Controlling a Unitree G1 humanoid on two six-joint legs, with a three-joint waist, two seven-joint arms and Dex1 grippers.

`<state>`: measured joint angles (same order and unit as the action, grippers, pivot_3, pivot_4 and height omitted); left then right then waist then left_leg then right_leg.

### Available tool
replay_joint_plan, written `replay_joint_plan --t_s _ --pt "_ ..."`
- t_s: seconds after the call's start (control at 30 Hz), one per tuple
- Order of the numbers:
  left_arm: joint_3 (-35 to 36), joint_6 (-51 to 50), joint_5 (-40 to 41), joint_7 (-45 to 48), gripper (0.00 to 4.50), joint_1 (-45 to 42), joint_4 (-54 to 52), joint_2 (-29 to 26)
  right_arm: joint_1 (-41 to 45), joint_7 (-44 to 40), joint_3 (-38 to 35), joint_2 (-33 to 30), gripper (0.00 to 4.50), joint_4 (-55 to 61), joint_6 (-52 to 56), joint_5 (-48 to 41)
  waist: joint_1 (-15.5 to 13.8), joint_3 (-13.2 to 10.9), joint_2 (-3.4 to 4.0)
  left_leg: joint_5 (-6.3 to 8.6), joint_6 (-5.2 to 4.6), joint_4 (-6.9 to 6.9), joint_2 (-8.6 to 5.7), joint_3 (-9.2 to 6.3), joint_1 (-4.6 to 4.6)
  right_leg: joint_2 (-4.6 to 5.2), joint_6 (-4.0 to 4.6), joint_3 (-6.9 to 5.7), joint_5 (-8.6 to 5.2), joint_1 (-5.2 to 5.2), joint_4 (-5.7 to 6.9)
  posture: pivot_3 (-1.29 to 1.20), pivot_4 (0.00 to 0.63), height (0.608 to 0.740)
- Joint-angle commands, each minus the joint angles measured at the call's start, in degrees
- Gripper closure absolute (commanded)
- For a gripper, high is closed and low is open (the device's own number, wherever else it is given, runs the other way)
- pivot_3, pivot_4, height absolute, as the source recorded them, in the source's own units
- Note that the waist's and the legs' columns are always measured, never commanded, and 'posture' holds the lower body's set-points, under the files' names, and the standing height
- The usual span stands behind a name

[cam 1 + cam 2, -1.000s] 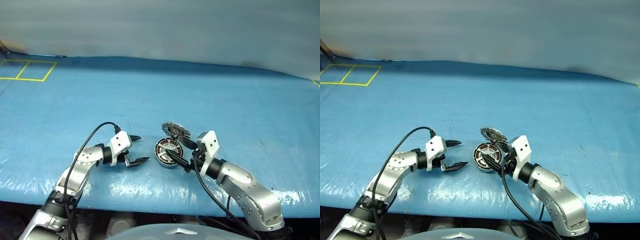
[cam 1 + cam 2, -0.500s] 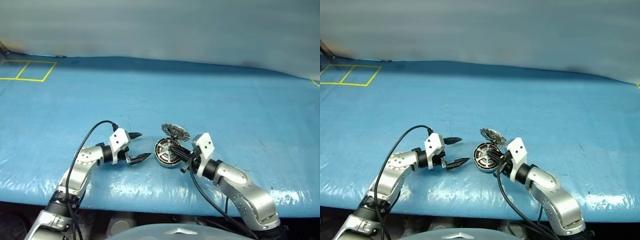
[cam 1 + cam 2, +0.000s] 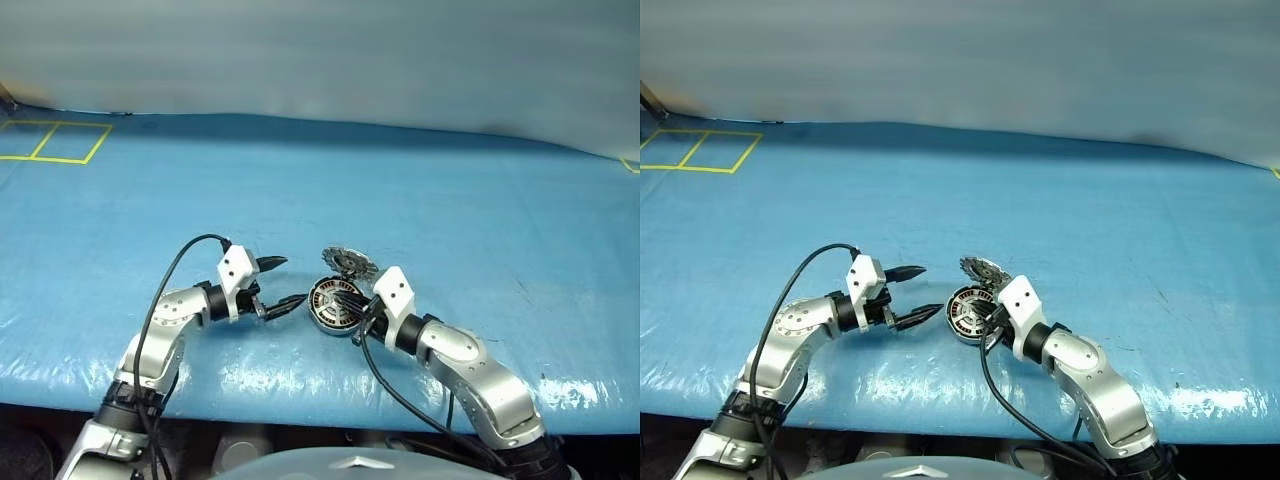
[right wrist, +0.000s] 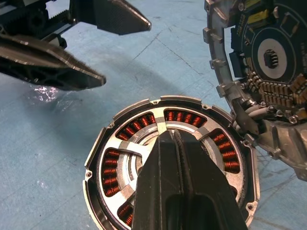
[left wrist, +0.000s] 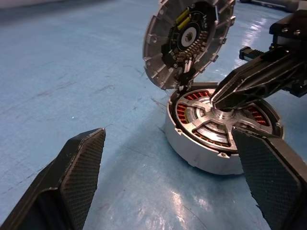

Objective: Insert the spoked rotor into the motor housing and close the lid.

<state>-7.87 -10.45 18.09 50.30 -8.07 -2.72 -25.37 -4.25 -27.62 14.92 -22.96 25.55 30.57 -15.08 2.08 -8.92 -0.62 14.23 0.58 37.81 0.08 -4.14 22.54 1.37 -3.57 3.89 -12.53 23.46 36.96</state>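
Note:
The motor housing (image 3: pixel 332 305) is a round silver puck with copper windings, lying on the blue sheet (image 3: pixel 420 200). The spoked rotor (image 4: pixel 125 152) lies inside it, silver spokes over the windings. The lid (image 5: pixel 189 38) stands tilted up at the housing's far edge, its inner face with dark centre showing. My right gripper (image 3: pixel 346 299) is shut, its tips resting on the rotor's silver hub (image 5: pixel 221 115). My left gripper (image 3: pixel 293 280) hovers open just left of the housing, nothing between its fingers (image 5: pixel 74 184).
Yellow tape squares (image 3: pixel 55 140) mark the sheet's far left corner. The table's front edge (image 3: pixel 300 405) runs just below both arms. A black cable (image 3: pixel 175 270) loops from the left wrist. Open blue sheet lies behind and to the right.
My right gripper has shut and slid left and down onto the rotor's hub. My left gripper has risen a little and edged towards the housing, still open.

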Motion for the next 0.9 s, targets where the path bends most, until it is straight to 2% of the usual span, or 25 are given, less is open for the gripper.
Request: replay_joint_plan --t_s 0.03,0.17,0.33,0.43,0.57,0.8,0.83,0.9 --pt "2.45 -0.34 1.30 -1.99 0.00 -1.88 -1.58 1.10 -1.38 -0.47 0.19 -0.38 4.47 -1.21 0.61 0.35 0.01 0.00 0.00 0.00 0.00 0.00 0.00 0.01 -0.01 0.00 0.00 0.00 0.00 -0.01 0.00 0.00 0.150 0.740" --pt "4.38 -2.65 3.86 -3.64 0.00 -5.52 -0.94 3.24 -2.05 -0.23 -5.34 2.59 4.47 2.44 -0.67 -5.17 -0.27 -0.01 -0.03 0.00 0.00 0.02 -0.02 -0.05 0.03 0.00 -0.02 -0.01 0.01 -0.01 -0.02 0.00 0.150 0.740" --pt "5.02 -2.66 3.64 -4.97 0.00 -12.34 4.57 6.32 -6.77 -2.48 -11.57 1.12 4.47 11.09 1.25 -13.21 -0.53 -0.04 0.00 0.00 0.00 0.02 -0.07 -0.04 0.07 0.01 -0.09 0.01 0.05 0.00 -0.03 0.00 0.150 0.740" --pt "4.32 -1.60 2.80 -3.77 0.58 -16.77 9.37 7.81 -10.92 -1.53 -15.43 -0.53 4.50 13.98 2.24 -14.87 -0.61 -0.04 -0.02 0.00 0.00 0.00 -0.07 -0.07 0.07 0.00 -0.23 -0.01 0.13 -0.01 -0.05 0.00 0.150 0.740" --pt "2.79 0.86 0.68 -1.87 1.89 -23.48 18.32 10.17 -16.00 0.66 -18.21 -1.58 4.50 14.44 2.42 -13.54 -0.70 -0.04 -0.02 0.00 0.00 0.02 -0.07 -0.06 0.08 -0.01 -0.30 -0.01 0.17 -0.02 -0.05 0.00 0.150 0.740" --pt "0.39 4.53 0.02 7.24 4.28 -33.02 29.61 14.23 -21.34 4.26 -20.21 -0.32 4.50 16.66 1.29 -13.08 -0.51 -0.05 -0.04 0.00 0.00 0.04 -0.08 0.00 0.12 -0.03 -0.30 0.06 0.17 0.00 -0.07 0.00 0.150 0.740" --pt "-0.54 4.67 -0.35 9.11 4.47 -33.85 30.38 14.52 -22.32 4.34 -20.47 -0.25 4.50 17.03 1.00 -13.07 -0.51 -0.05 -0.03 0.00 0.00 0.03 -0.08 0.00 0.12 -0.03 -0.30 0.06 0.17 0.02 -0.07 0.00 0.150 0.740" --pt "-4.04 5.72 -2.58 13.74 4.47 -35.21 31.51 14.36 -24.35 4.75 -21.17 -0.28 4.50 18.09 0.65 -12.74 -0.51 -0.05 -0.03 0.00 -0.01 0.01 -0.09 0.00 0.15 -0.03 -0.31 0.06 0.18 0.03 -0.09 0.00 0.150 0.740"
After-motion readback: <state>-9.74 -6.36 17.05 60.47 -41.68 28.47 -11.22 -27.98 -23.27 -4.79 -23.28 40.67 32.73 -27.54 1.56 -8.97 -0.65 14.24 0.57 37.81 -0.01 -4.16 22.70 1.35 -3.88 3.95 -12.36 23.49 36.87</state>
